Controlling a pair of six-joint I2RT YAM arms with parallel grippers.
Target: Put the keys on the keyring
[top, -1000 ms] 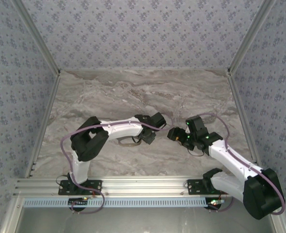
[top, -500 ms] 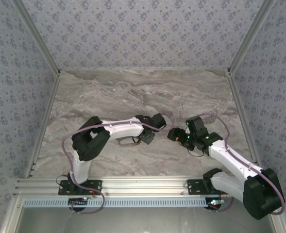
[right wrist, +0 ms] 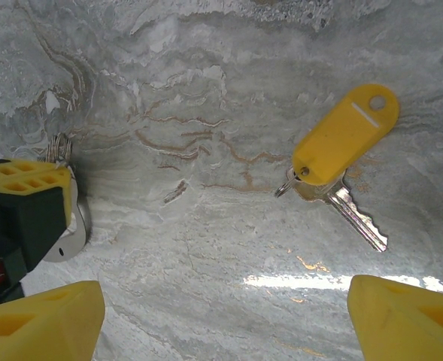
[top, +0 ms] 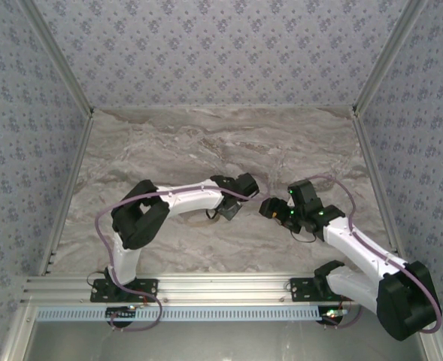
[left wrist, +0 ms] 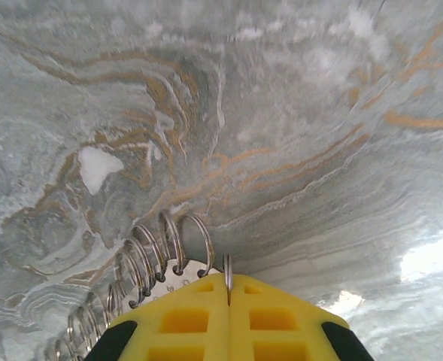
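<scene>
Keyring (left wrist: pixel 168 244) loops, a fan of thin silvery wire rings on a small pale metal plate, sit at the tips of the left gripper (left wrist: pixel 229 301), whose yellow fingers are pressed together on the edge of one ring, so the bundle is pinched just off the marble table (right wrist: pixel 206 90). The key (right wrist: pixel 334 147) lies flat on the marble well to the right of the keyring in the right wrist view. It has a long yellow tag with a white strip and a hole at its far end, a short notched silver blade (right wrist: pixel 356 214) pointing away from the keyring, and a small ring (right wrist: pixel 285 186) at its head on the side nearest the keyring. The right gripper (right wrist: pixel 225 316) hangs above that stretch with its fingers spread wide, holding nothing. The hold on the keyring looks thin: one wire caught edge-on between flat pads could twist or slide out under a push. The key lies low on hard stone, so closing fingers may skid it away or catch the tag instead. Threading also means meeting a very small opening, and a slight misalignment would knock the loose loops aside.
</scene>
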